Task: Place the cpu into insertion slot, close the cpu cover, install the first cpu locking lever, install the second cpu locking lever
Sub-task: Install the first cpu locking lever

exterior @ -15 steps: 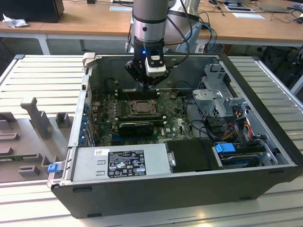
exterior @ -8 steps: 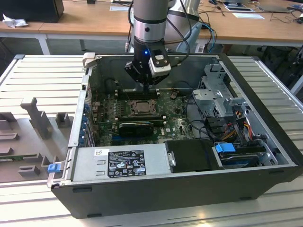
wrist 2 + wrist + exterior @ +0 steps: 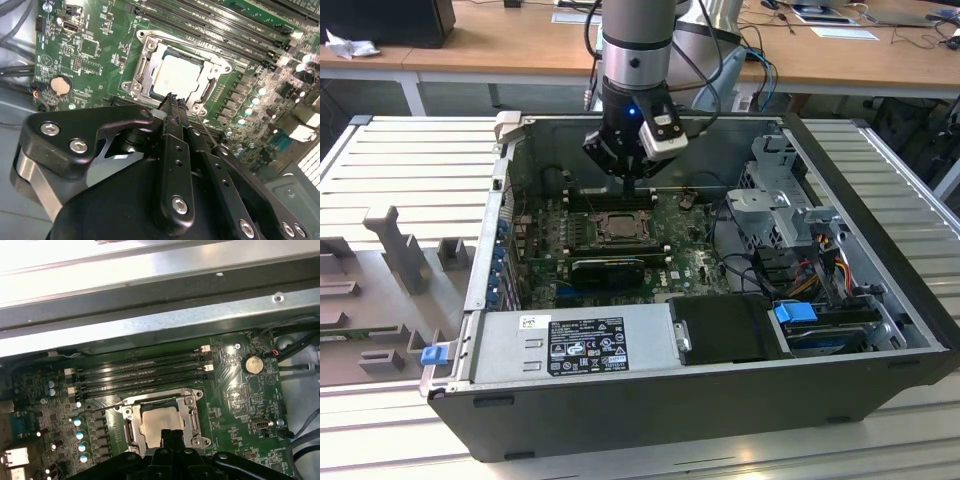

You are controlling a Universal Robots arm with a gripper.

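Down inside the open computer case (image 3: 720, 415) on the slatted table (image 3: 410, 160), the cpu (image 3: 177, 75) lies flat in the insertion slot (image 3: 137, 84), its pale metal face up and level. The cpu cover (image 3: 197, 57) is folded down around it, so the chip shows through the square window. You can see the same chip in the first wrist view (image 3: 160, 422) and, small, in the exterior view (image 3: 618, 226).

Your tool (image 3: 173, 97) has its fingers pressed together with nothing between them. The tips hang over the middle of the slot, some way above the cover. From outside, the tool (image 3: 628, 188) points straight down above the slot.

A thin wire lever (image 3: 100, 408) runs out sideways from one corner of the slot. I cannot tell whether it is hooked down.

Treat the chip as light, thin and stiff, with a smooth face that would slide under a pad. Its underside and the slot's contacts are probably delicate, so hold it only by two opposite edges and never press it crooked. The cover looks like springy sheet metal. The lever is likely stiff and springy; its bent outer end gives you the best purchase.
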